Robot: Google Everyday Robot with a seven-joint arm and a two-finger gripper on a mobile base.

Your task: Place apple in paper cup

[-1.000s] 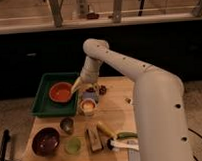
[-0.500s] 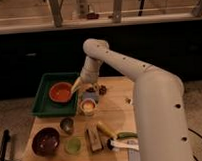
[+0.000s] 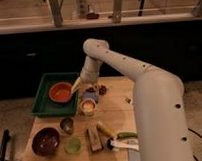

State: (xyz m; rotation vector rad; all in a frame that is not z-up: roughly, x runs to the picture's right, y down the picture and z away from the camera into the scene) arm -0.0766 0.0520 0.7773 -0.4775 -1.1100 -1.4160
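The paper cup [image 3: 88, 108] stands on the wooden table [image 3: 115, 102], just right of the green tray. An orange-yellow round shape, the apple [image 3: 88, 105], shows inside its rim. My gripper [image 3: 90, 92] hangs at the end of the white arm [image 3: 119, 64], directly above and behind the cup and very close to it. The gripper's lower part blends with dark items behind the cup.
A green tray [image 3: 43, 104] at the left holds an orange bowl [image 3: 61, 91]. In front stand a small metal cup [image 3: 67, 124], a small green cup [image 3: 73, 144] and a dark bowl [image 3: 45, 141]. A brown block [image 3: 93, 137], a yellow item [image 3: 105, 129] and a green-and-white item [image 3: 124, 139] lie near the front edge.
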